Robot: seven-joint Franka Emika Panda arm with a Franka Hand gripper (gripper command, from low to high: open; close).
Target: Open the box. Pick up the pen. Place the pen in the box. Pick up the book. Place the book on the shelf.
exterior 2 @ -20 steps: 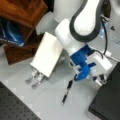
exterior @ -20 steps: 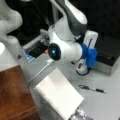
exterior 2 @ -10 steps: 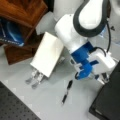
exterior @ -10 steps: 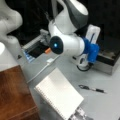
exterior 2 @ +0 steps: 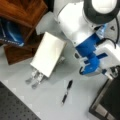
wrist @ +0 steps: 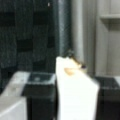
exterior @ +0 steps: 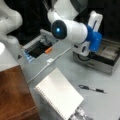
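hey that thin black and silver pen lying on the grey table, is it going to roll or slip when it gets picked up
The slim black pen with a silver middle looks round-bodied and lies flat on the smooth grey table, so a nudge would probably roll it. It seems light and stiff. Its narrow, glossy barrel may slip. The hand is by the open black-and-silver box.

The box (exterior: pixel 105 56) stands open near the worktop's edge, pale compartments showing. The black-and-silver pen (exterior 2: pixel 67 92) lies flat just before it. The white spiral-bound book (exterior: pixel 59 96) leans tilted beside the reddish-brown shelf (exterior: pixel 15 92).
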